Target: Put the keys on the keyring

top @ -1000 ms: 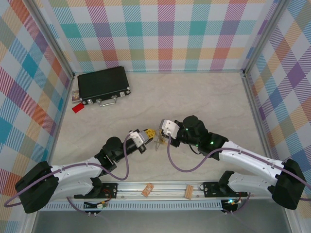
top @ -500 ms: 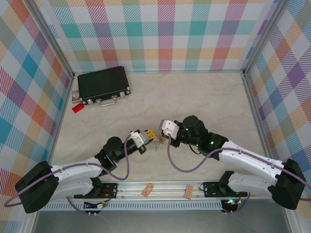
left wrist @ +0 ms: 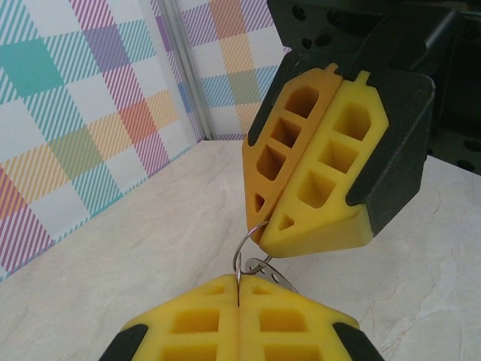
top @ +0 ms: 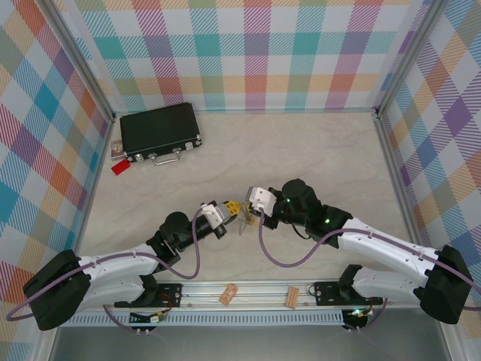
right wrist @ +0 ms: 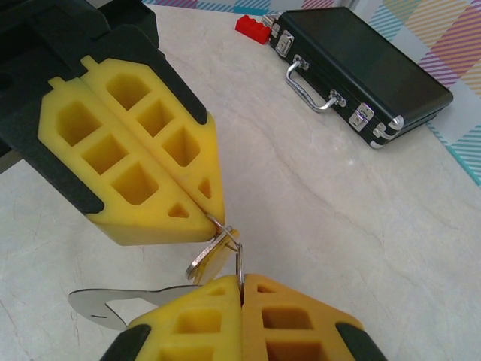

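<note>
Left end effector [right wrist: 204, 216] and right end effector [right wrist: 240, 295] both pinched shut on the thin wire ring [right wrist: 239, 263] just beside the keyring [right wrist: 113, 304]. I'd twist slowly so the key [right wrist: 210, 259] doesn't slip.

Pastel plaid walls [top: 255, 53], pale marbled tabletop [top: 316, 150], aluminium corner posts [top: 409, 59]

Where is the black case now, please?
In the top view, the black case lies at the back left of the table, a red tag beside it.
</note>
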